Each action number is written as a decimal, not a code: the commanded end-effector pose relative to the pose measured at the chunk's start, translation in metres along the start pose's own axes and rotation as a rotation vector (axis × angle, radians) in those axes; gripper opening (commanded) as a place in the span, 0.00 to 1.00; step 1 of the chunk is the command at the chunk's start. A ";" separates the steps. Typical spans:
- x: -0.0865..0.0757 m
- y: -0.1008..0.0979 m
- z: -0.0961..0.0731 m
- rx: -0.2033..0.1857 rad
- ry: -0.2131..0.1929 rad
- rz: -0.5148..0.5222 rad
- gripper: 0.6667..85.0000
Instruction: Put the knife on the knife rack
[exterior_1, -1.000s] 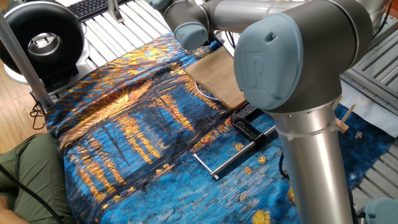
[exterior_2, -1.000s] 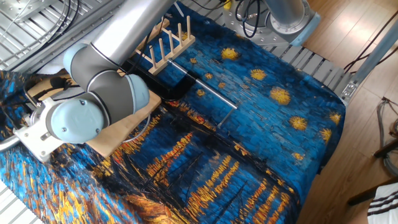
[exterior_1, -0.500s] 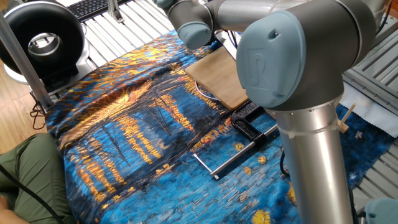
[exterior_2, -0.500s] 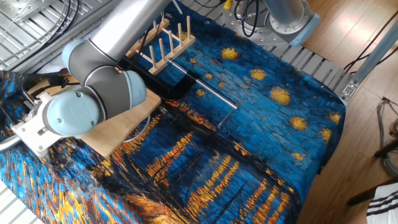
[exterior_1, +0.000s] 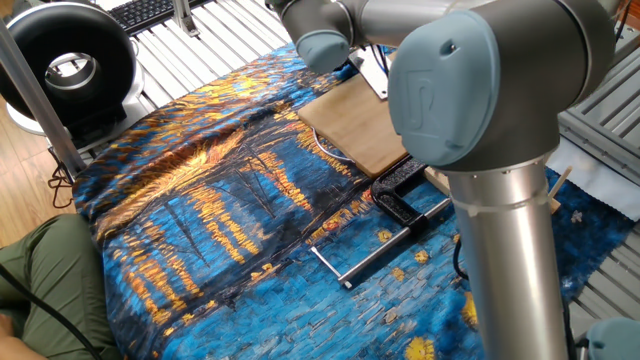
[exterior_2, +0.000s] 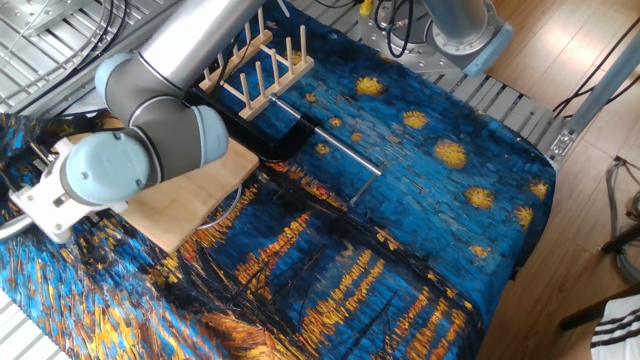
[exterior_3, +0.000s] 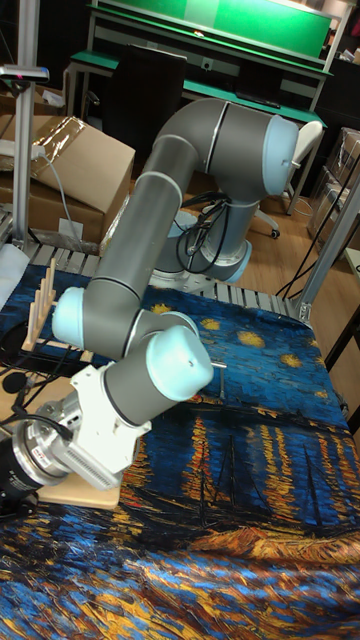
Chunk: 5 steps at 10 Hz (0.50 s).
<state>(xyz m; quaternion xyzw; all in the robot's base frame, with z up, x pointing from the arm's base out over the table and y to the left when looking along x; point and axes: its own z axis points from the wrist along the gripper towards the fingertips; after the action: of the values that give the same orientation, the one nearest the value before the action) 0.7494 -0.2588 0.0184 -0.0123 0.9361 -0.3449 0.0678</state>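
The gripper's fingers were hidden past the wrist (exterior_2: 45, 195); whether apart or clamped, I could not tell. The knife showed nowhere. The knife rack (exterior_2: 262, 68) stood well away from them. Likely stiff, slick, blade-heavy: best held by the handle

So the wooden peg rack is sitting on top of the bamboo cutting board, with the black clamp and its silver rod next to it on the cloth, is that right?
Not quite. The peg rack is not on the cutting board; it stands on the cloth beyond the board's far end, as the other fixed view shows. The black clamp with its silver rod does lie beside it.
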 end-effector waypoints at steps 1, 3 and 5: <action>0.002 -0.014 0.011 -0.025 -0.025 -0.006 0.49; -0.002 -0.024 0.017 -0.001 -0.044 0.044 0.28; 0.001 -0.029 0.019 0.015 -0.037 0.109 0.01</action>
<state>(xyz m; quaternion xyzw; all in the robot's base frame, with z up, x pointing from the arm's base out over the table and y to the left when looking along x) 0.7524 -0.2826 0.0218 0.0029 0.9337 -0.3459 0.0921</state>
